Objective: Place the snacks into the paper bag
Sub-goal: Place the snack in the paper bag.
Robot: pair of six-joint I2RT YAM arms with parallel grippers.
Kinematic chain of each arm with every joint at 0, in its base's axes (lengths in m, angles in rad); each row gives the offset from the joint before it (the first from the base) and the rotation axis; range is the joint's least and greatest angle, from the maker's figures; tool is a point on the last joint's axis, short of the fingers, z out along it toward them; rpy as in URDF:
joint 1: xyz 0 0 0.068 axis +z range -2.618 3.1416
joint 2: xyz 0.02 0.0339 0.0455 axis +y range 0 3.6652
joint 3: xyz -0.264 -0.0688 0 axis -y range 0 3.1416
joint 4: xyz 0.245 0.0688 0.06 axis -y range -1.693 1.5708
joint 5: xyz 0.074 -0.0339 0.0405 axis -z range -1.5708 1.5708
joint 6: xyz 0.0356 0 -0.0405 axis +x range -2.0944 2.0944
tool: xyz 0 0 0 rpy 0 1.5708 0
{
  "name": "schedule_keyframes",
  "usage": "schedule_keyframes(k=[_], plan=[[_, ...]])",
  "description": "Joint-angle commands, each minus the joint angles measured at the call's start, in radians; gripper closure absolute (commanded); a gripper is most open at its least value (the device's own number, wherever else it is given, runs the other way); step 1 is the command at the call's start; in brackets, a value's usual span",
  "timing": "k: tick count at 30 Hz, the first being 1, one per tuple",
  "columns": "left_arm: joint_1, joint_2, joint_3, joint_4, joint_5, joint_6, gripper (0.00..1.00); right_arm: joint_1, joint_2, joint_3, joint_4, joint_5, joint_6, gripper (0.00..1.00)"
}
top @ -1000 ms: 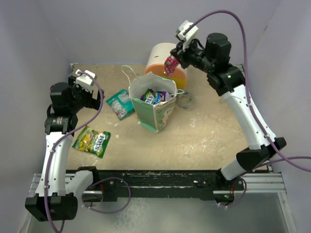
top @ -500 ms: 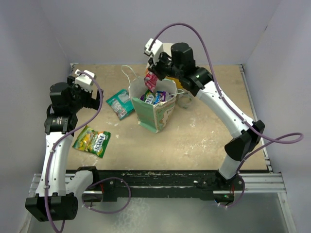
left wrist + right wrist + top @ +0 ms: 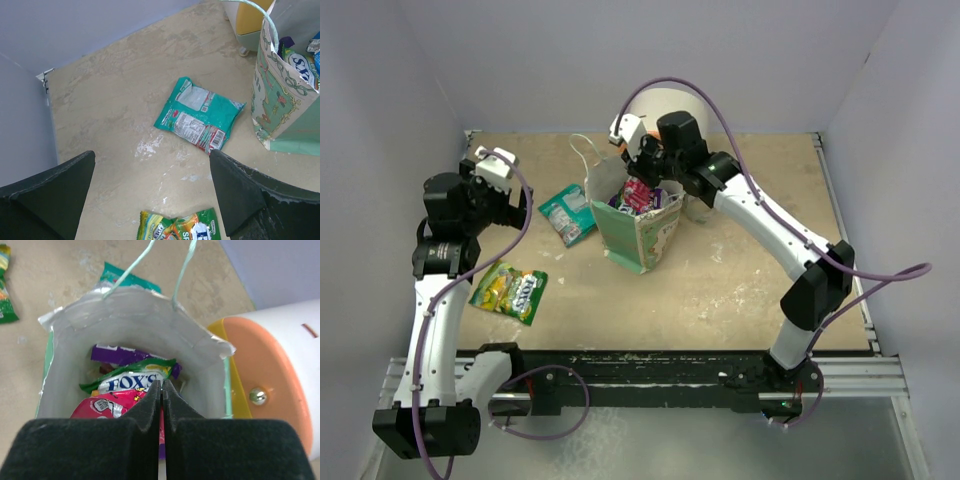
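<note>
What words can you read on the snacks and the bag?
"FOX'S" on the green-and-white packet inside the paper bag.
"FOX'S", faintly, on the yellow-green packet on the table.
Teal packet: back label too small to read.
Pink packet in the right gripper: print too blurred.
Paper bag: no readable words.

**Inspector:** Surface condition?

**Assistant:** The table (image 3: 750,270) is beige and worn, with white scuff marks scattered across it.

**Inspector:** What rests on it?

**Assistant:** Five things. The paper bag (image 3: 645,240) stands upright near the middle, towards the far side. A teal packet (image 3: 567,212) lies flat just left of it, its printed back face up. A yellow-green packet (image 3: 510,291) lies flat towards the near left, well apart from the bag. A round drawer unit (image 3: 660,102) stands at the far edge, behind the bag. A clear round item lies just right of the bag.

**Inspector:** Any contact between them?

**Assistant:** The two packets touch nothing else. Whether the bag touches the drawer unit cannot be told.
</note>
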State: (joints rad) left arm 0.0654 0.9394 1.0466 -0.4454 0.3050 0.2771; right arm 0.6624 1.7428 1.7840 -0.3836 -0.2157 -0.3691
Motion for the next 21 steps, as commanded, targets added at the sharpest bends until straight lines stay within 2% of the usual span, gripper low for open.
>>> schedule_keyframes(k=[1,5,8,15,21], plan=[[0.010,-0.025,-0.010,0.027,-0.002,0.008,0.01,0.008,-0.038,-0.046,-0.018,0.013,-0.039,1.00],[0.010,-0.024,-0.012,0.028,-0.001,0.008,0.01,0.007,-0.046,-0.073,-0.033,0.018,-0.041,0.99],[0.011,-0.025,-0.011,0.028,-0.001,0.009,0.01,0.008,-0.060,-0.079,-0.040,0.016,-0.041,0.95],[0.011,-0.004,0.003,-0.004,-0.008,0.019,0.01,0.008,-0.089,-0.038,-0.058,-0.001,-0.039,0.69],[0.011,0.022,0.008,-0.070,-0.023,0.056,0.01,0.007,-0.137,-0.015,-0.067,0.010,-0.047,0.58]])
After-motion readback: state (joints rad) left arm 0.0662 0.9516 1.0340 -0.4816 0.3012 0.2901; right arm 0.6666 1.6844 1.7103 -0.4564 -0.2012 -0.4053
